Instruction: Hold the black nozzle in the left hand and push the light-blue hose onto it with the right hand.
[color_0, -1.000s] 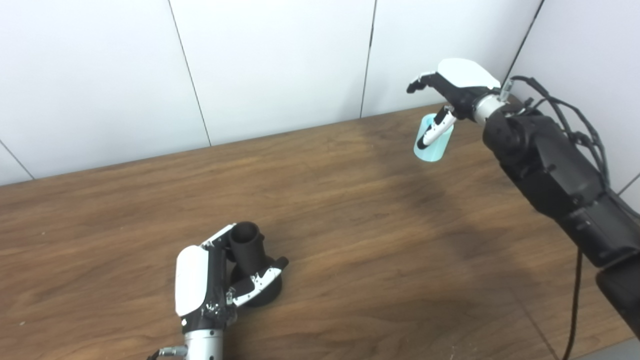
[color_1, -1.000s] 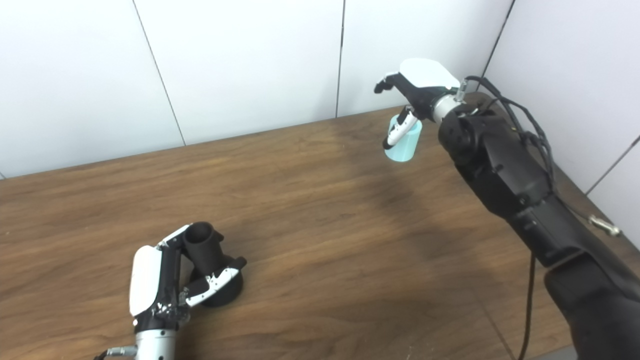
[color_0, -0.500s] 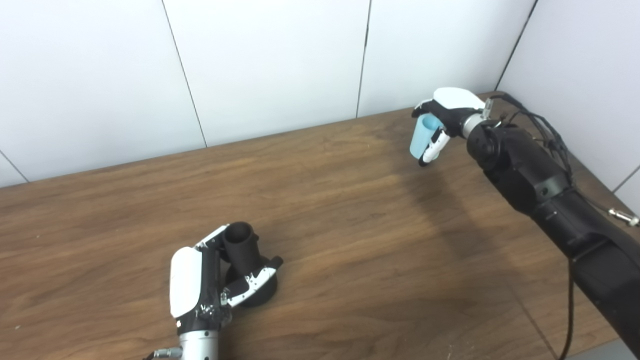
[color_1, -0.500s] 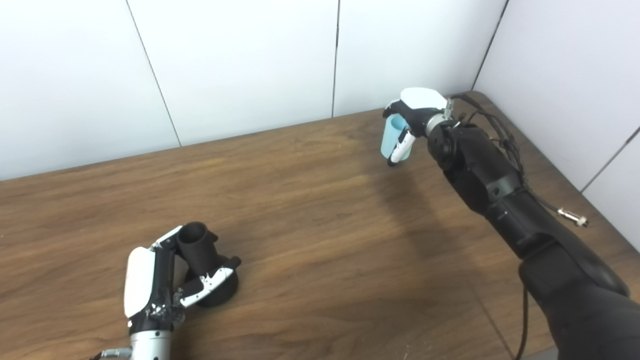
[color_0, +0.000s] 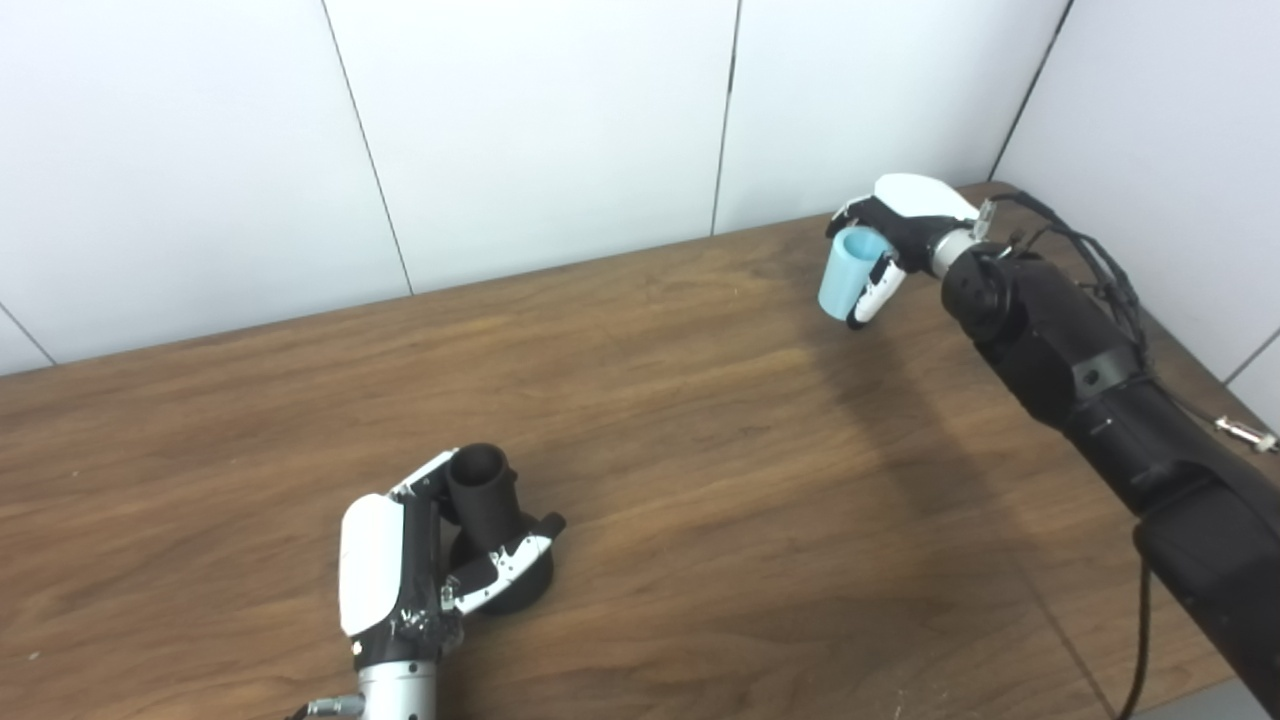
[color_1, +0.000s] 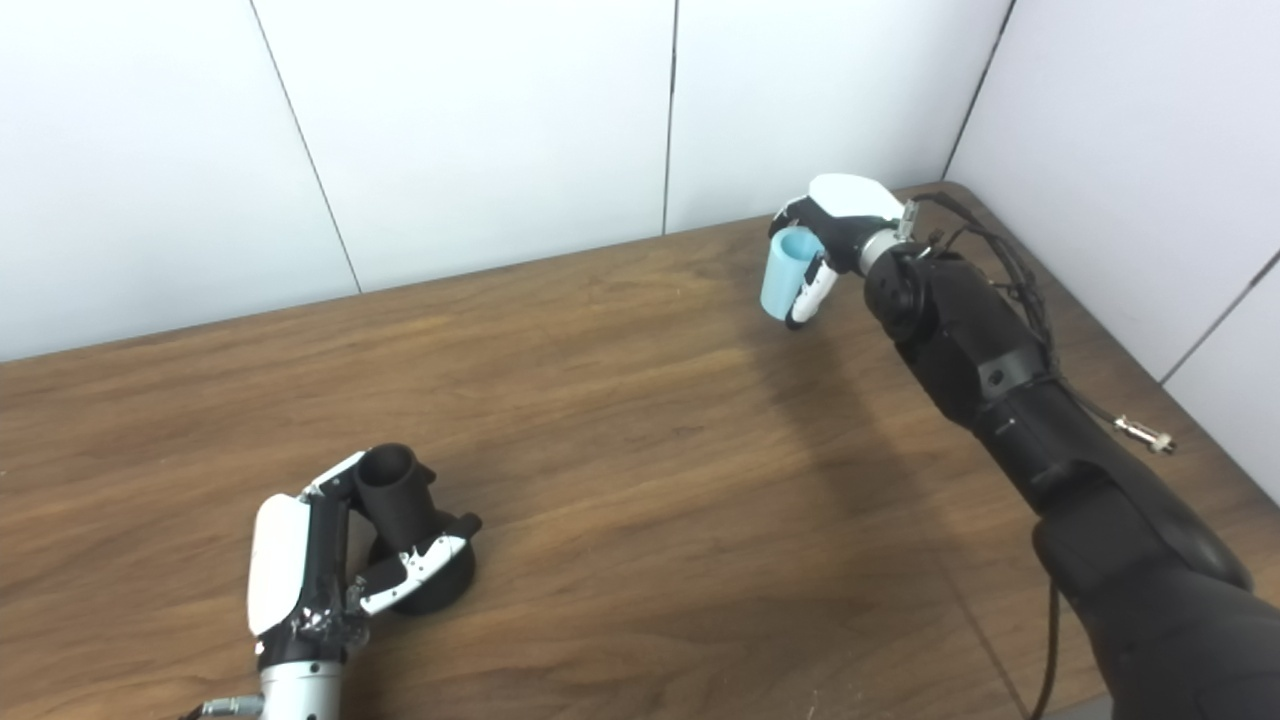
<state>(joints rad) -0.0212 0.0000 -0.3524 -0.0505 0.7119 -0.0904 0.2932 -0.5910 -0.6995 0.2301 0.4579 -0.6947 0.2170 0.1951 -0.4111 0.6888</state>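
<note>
The black nozzle (color_0: 490, 520) stands on the wooden table (color_0: 700, 480) with its open mouth upward, and the left hand (color_0: 400, 570) is wrapped around it, fingers on its neck and thumb across its wide base. Well apart, near the table's far right corner, the right hand (color_0: 895, 240) is closing around the light-blue hose (color_0: 843, 272), a short tube tilted with its open end up.

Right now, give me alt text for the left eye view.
The right hand is closing around a light-blue hose near the table's far right corner, while the left hand grips a black nozzle standing near the front left.
</note>
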